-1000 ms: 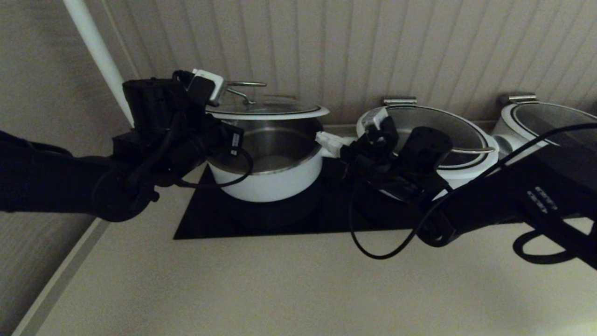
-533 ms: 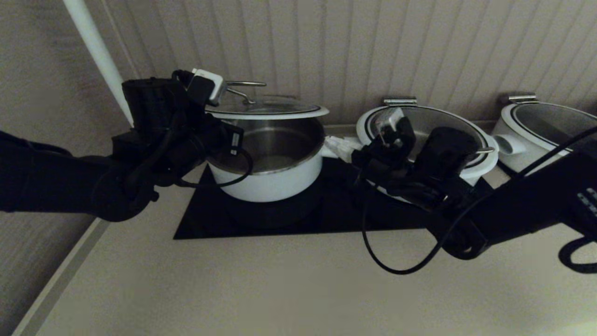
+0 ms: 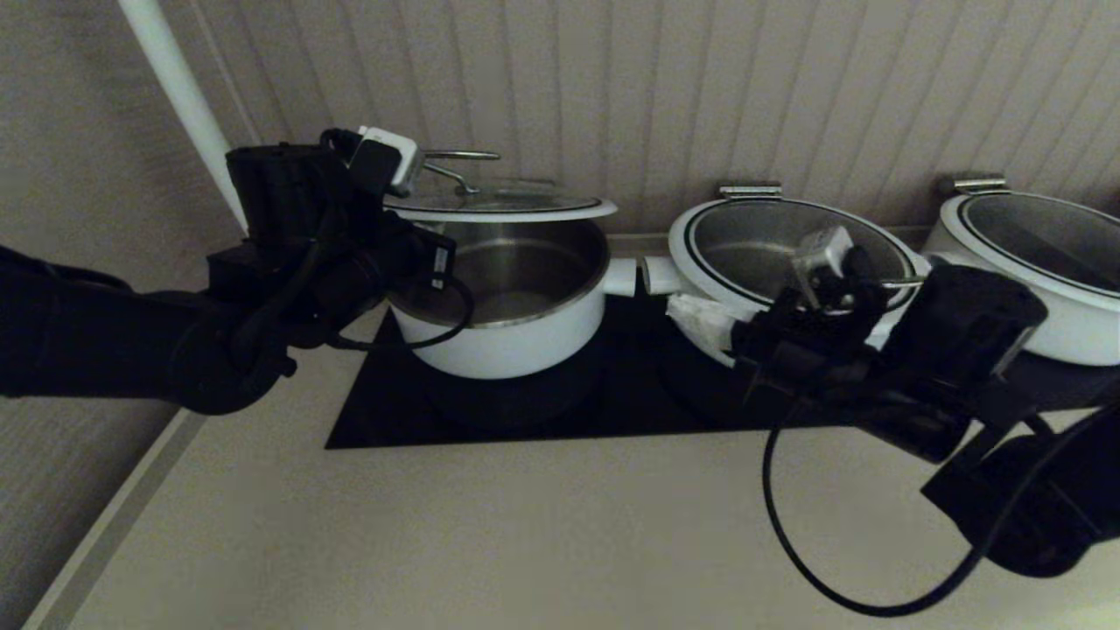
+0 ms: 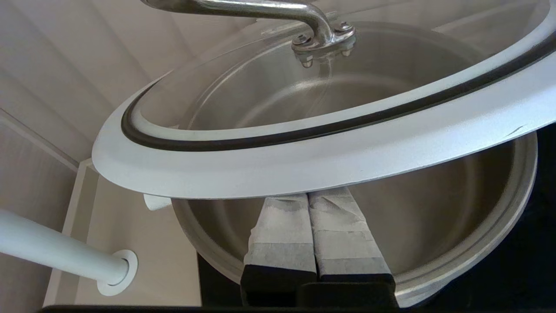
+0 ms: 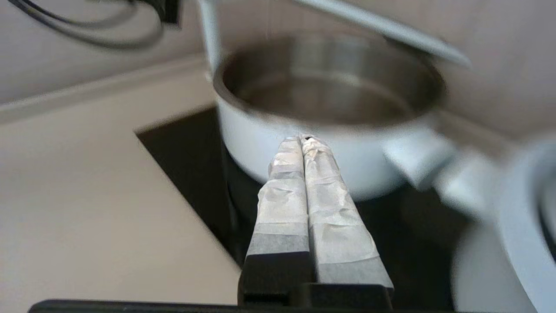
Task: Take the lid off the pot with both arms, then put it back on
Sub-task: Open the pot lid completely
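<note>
The lid point(image 3: 499, 208) with its steel loop handle is raised above the open white pot point(image 3: 516, 341) on the black cooktop. My left arm point(image 3: 297, 254) reaches in from the left. In the left wrist view my left gripper point(image 4: 309, 195) is shut, with its taped fingers tucked under the lid's white rim point(image 4: 304, 161) and over the pot's steel inside point(image 4: 456, 208). My right gripper point(image 3: 691, 313) is shut and empty, a short way right of the pot's side handle point(image 3: 619, 276). In the right wrist view it point(image 5: 304, 141) points at the pot's wall point(image 5: 252, 130).
Two wider white pots with glass lids stand to the right, one point(image 3: 787, 236) just behind my right arm and one point(image 3: 1041, 245) at the far right. A ribbed wall is close behind the pots. A white pipe point(image 3: 175, 79) runs up at the back left. Loose cables hang from both arms.
My right gripper has drawn back from the pot's right side handle, to the right and toward the front. The left arm and the raised lid have stayed where they were.
</note>
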